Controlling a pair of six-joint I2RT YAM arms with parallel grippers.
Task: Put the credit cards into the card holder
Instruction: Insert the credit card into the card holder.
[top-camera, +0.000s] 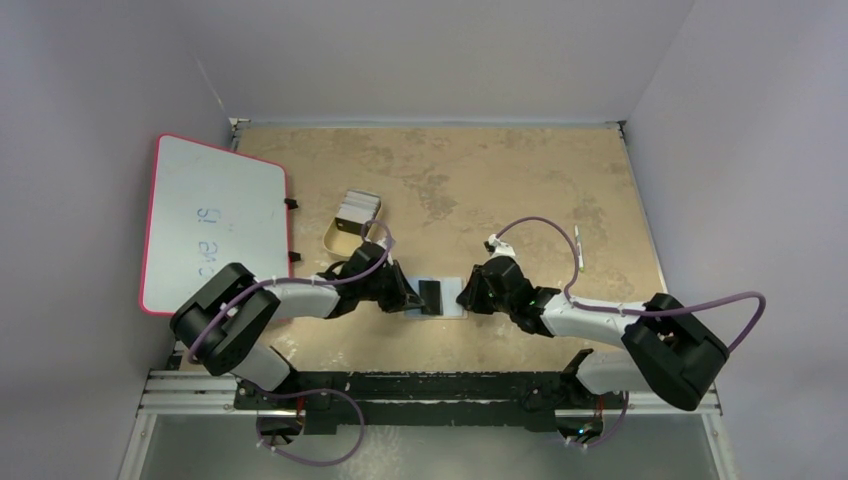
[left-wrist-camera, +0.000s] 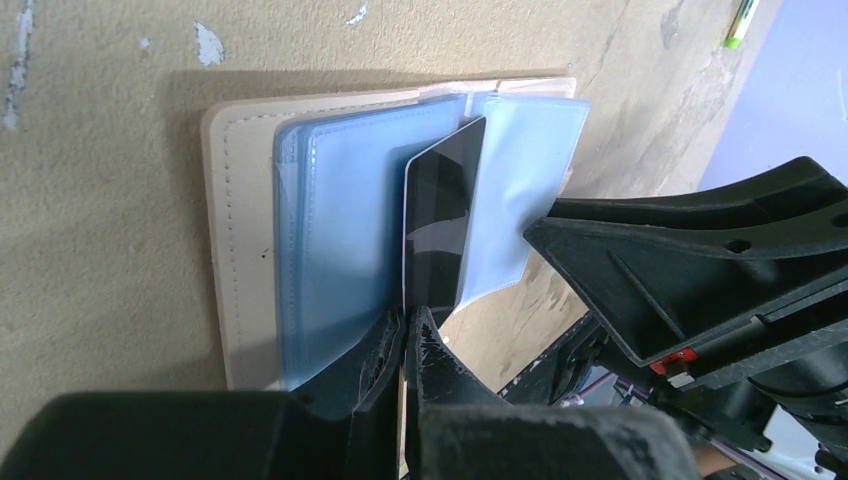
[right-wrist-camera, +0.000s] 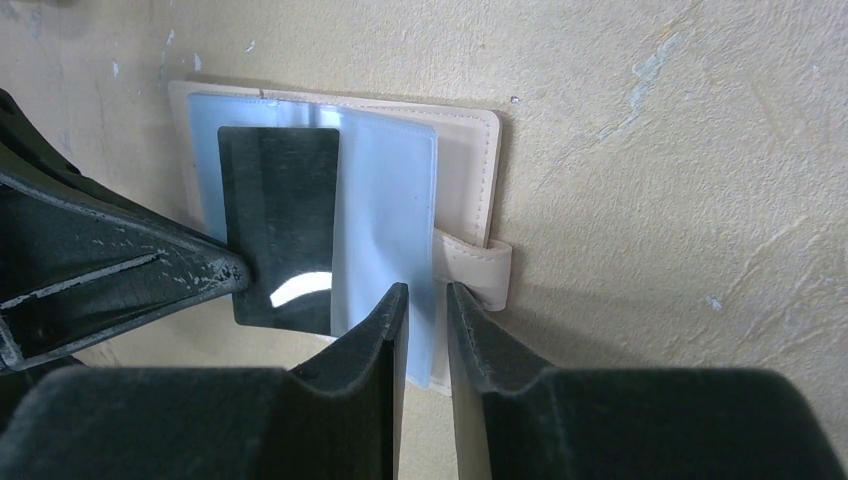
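The tan card holder (top-camera: 455, 300) lies open on the table between both arms, its blue-grey pockets (left-wrist-camera: 340, 230) facing up. My left gripper (left-wrist-camera: 410, 318) is shut on the near edge of a black credit card (left-wrist-camera: 440, 215), which stands tilted over the holder's middle fold. My right gripper (right-wrist-camera: 427, 290) hovers at the holder's (right-wrist-camera: 470, 150) strap side, jaws a narrow gap apart. A pale blue pocket sleeve (right-wrist-camera: 385, 220) shows through that gap. More pale credit cards (top-camera: 358, 210) stand in a tray further back.
A small yellow tray (top-camera: 340, 240) sits behind my left arm. The pink-framed whiteboard (top-camera: 215, 222) lies at the far left. A pen (top-camera: 579, 250) lies at the right. The two grippers (top-camera: 408, 298) (top-camera: 468, 293) are close together over the holder.
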